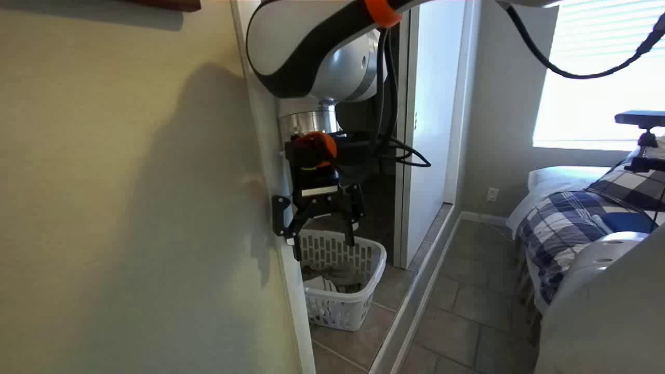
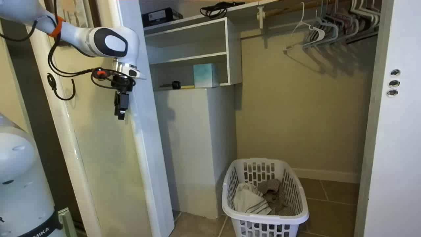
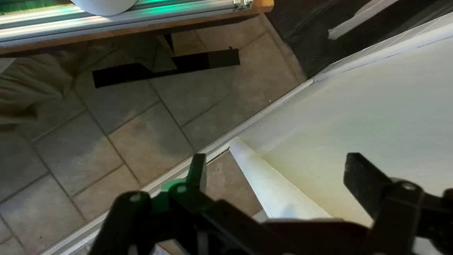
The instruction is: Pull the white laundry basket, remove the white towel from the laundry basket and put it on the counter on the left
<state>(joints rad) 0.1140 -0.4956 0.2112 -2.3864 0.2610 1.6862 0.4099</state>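
End effector (image 1: 323, 248) hangs near wall (image 1: 130, 156), fingers (image 3: 364, 180) spread wide apart. White laundry basket (image 2: 263, 218) stands on tiled closet floor (image 2: 329, 214); white towel (image 2: 250, 199) with dark stripes lies crumpled inside, beside grey-brown cloth (image 2: 269, 186).

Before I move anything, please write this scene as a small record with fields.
container: white slotted plastic laundry basket, upright on brown tiled floor
inside: white striped cloth towel beside grey-brown cloth
tool: black two-fingered gripper, open, holding nothing, not touching the basket
background: blue and white plaid bedding, bright window
status: towel not yet removed
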